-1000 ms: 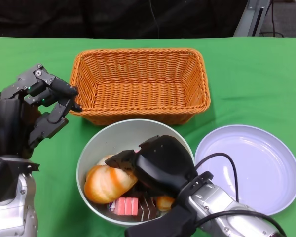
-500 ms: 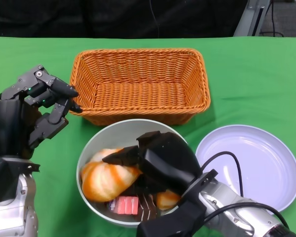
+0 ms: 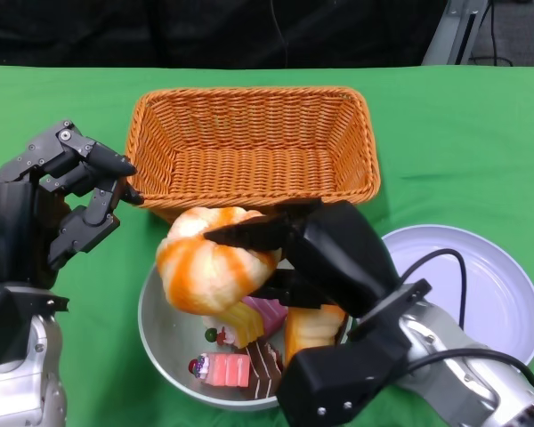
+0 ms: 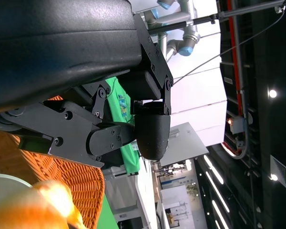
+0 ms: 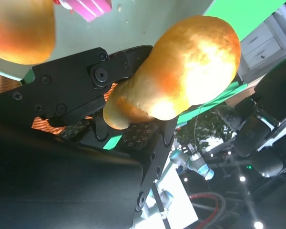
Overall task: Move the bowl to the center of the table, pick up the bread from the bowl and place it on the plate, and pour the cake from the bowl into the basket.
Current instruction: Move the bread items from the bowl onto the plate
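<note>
Holding the bread in my right robot hand, lifted above the bowl at lower centre of frame, fingers clamped round it. Bowl sits on the green table with cake pieces and another roll inside. Plate at lower right, just beside the bowl. Left robot hand at mid left holds nothing, fingers closed, fingertips near the basket rim. Basket at upper centre, beyond the bowl.
</note>
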You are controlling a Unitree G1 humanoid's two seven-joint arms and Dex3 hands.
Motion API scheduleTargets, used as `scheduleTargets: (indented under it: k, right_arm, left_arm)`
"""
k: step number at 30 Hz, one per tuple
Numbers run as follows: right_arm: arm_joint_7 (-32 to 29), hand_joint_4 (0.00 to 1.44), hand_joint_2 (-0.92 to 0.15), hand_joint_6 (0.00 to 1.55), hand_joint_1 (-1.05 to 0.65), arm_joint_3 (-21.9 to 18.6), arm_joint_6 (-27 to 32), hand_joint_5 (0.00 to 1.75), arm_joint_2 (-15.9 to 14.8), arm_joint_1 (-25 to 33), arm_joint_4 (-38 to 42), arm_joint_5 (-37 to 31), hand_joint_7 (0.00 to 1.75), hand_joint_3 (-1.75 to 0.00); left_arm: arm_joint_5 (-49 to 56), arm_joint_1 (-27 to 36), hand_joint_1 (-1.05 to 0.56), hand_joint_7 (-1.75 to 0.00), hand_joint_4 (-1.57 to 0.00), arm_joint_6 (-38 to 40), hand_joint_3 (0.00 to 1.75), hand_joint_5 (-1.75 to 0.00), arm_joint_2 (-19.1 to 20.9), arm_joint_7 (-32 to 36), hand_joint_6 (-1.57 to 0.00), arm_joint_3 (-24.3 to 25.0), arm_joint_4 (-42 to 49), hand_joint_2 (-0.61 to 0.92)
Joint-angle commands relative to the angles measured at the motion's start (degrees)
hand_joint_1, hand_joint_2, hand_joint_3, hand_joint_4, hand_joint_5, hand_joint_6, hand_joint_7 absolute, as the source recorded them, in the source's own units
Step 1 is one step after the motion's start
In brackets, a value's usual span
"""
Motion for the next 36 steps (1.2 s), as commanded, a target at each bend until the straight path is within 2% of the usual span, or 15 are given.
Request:
scheduleTargets:
  k: [1, 5, 9, 13, 19, 25, 31, 34, 36]
  right_arm:
    - [1.10, 0.87, -0.91, 1.25, -0.21, -1.79, -0.57, 1.22, -1.25, 1.30, -3.00, 1.51, 0.03, -0.03]
    - [2.95, 0.88, -0.89, 1.26, -0.19, -4.13, -1.63, 1.27, -2.85, 4.04, -8.18, 4.27, 0.03, -0.01]
    - [5.99, 0.88, -0.89, 1.26, -0.18, -6.49, 0.01, 1.31, -3.96, 6.88, -13.99, 5.71, 0.04, -0.01]
    - [8.53, 0.90, -0.90, 1.26, -0.18, -9.64, 0.55, 1.23, -5.25, 9.89, -18.74, 7.84, 0.04, -0.01]
    - [11.81, 0.89, -0.91, 1.28, -0.13, -14.32, -0.04, 1.21, -7.01, 13.15, -21.50, 12.91, 0.05, -0.02]
    - [11.66, 0.82, -0.90, 1.27, -0.08, -19.85, -0.18, 1.36, -9.78, 16.97, -19.45, 14.03, 0.05, -0.02]
    - [7.59, 0.83, -0.90, 1.26, -0.09, -23.02, -2.44, 1.37, -10.68, 18.55, -13.72, 13.02, 0.05, -0.01]
    - [5.20, 0.85, -0.91, 1.26, -0.08, -23.77, -4.02, 1.27, -11.31, 18.48, -9.35, 12.49, 0.05, -0.02]
    - [2.60, 0.86, -0.90, 1.27, -0.08, -24.04, -5.20, 1.28, -11.34, 17.94, -5.53, 11.71, 0.06, -0.01]
  left_arm:
    - [-0.44, -0.65, -0.07, -1.20, -0.84, -0.51, 0.72, -1.47, 0.97, 0.17, -0.84, 0.56, 0.29, 0.76]
    - [-0.39, -0.30, -0.07, -1.19, -0.83, 0.78, 0.74, -1.47, 1.17, 0.57, -0.84, 0.66, -0.38, 0.76]
    - [-0.20, -0.32, -0.07, -1.19, -0.82, 0.77, 0.73, -1.47, 1.28, 0.69, -0.83, 0.74, -0.28, 0.76]
    - [-0.23, -0.39, -0.09, -1.18, -0.82, 1.11, 0.73, -1.47, 1.42, 0.74, -0.84, 0.88, -0.21, 0.76]
    - [-0.46, -0.48, -0.09, -1.19, -0.81, 1.22, 0.74, -1.48, 1.61, 0.44, -0.83, 1.07, 0.26, 0.75]
    - [-0.28, -0.35, -0.09, -1.17, -0.82, 1.87, 0.75, -1.46, 1.95, 0.58, -0.84, 1.25, 0.30, 0.74]
    - [-0.35, -0.51, -0.08, -1.16, -0.82, 1.72, 0.77, -1.46, 2.36, 0.43, -0.85, 1.41, 0.92, 0.72]
    - [-0.55, -0.52, -0.08, -1.15, -0.82, 1.73, 0.78, -1.45, 2.56, 0.16, -0.85, 1.47, 1.18, 0.72]
    - [-0.39, -0.48, -0.09, -1.14, -0.83, 1.64, 0.77, -1.45, 2.61, 0.17, -0.85, 1.39, 1.21, 0.72]
